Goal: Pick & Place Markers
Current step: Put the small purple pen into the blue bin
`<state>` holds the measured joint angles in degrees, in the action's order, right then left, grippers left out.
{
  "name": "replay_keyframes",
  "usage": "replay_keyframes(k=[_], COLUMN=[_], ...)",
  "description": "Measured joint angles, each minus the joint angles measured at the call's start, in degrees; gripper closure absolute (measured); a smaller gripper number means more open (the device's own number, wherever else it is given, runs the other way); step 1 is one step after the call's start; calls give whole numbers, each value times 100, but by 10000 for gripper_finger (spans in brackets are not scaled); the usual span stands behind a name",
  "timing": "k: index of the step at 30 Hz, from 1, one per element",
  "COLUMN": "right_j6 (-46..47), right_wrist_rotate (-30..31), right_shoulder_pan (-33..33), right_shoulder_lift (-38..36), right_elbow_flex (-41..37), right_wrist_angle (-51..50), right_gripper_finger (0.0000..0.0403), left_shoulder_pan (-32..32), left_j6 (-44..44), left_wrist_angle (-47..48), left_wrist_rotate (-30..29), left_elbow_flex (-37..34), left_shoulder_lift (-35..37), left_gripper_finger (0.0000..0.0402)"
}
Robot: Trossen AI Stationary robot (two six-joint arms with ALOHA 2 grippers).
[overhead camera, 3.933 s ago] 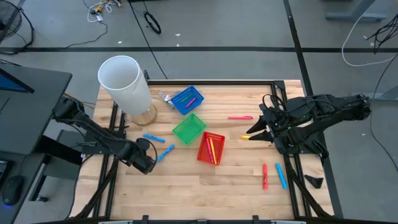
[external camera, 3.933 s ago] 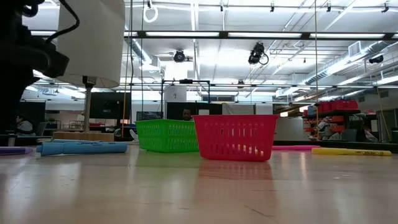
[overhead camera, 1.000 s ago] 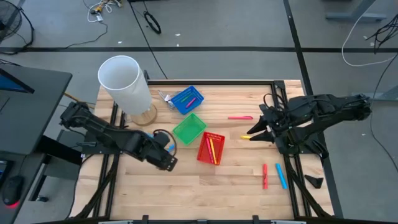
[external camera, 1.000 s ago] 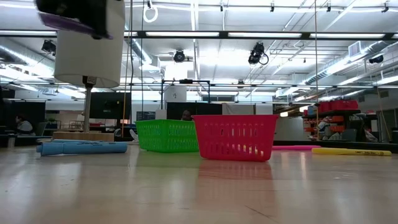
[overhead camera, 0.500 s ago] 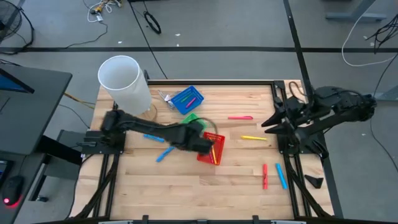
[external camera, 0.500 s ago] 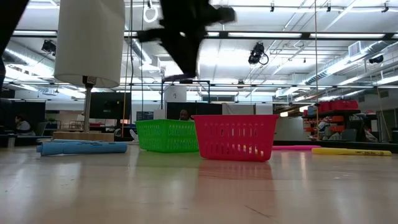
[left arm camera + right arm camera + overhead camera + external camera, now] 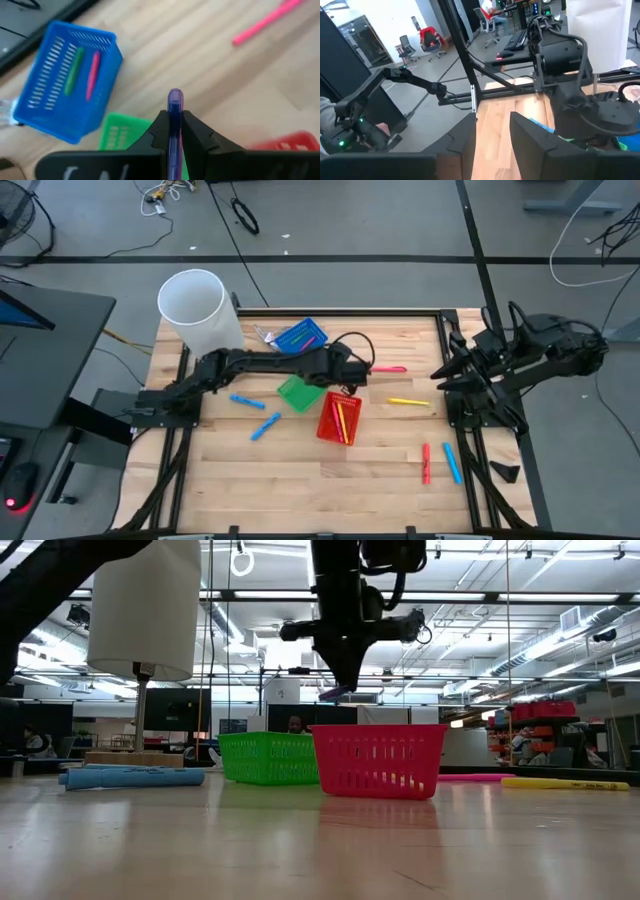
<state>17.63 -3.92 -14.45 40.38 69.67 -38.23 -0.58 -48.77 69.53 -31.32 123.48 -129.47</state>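
Left gripper (image 7: 175,131) clamped on a purple marker (image 7: 175,107), fingers pinched tight on both sides of the barrel, tip poking out ahead along the fingers' own line. Up in the air near the middle of the high view, just above and to the right of the green basket (image 7: 300,393), just over the top edge of the red basket (image 7: 338,418). From table height, hanging a little above the red basket's rim (image 7: 378,730), marker end showing just under the fingers.

Key relation: blue basket (image 7: 298,340) up and to the left of the gripper in the high view, green just below and to the left, red directly below it in frame. Which one is meant, can't tell.

Farther out: pink marker (image 7: 386,368) right of the gripper, yellow marker (image 7: 408,401) beyond. Right gripper (image 7: 492,132) parked at the right edge, fingers apart, holding nothing.
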Motion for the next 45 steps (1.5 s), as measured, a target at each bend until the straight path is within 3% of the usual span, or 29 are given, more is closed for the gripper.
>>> replay_keyframes(k=[10,14,22,32,41,45], right_j6=[-314,-379,-448,-459,-308,-308], right_wrist_rotate=[1,2,2,2,2,2], right_shoulder_pan=[1,1,2,1,0,1], right_shoulder_lift=[0,4,4,2,2,2], right_elbow_flex=[0,0,0,0,0,0], right_wrist_angle=[-33,-38,-70,-214,-459,-510], right_gripper_finger=[282,282,282,282,282,282], left_shoulder_pan=[-394,-546,-597,-883,-1237,-1368], left_j6=[672,807,716,295,67,-11], left_wrist_angle=[268,224,268,557,554,543], left_wrist_rotate=[-1778,-2236,-2589,-2333,-2516,-2290], left_elbow_flex=[-9,-3,0,-15,-15,-15], left_shoulder_lift=[-44,-141,-487,-1056,-1091,-1093], left_gripper_finger=[373,373,373,373,373,373])
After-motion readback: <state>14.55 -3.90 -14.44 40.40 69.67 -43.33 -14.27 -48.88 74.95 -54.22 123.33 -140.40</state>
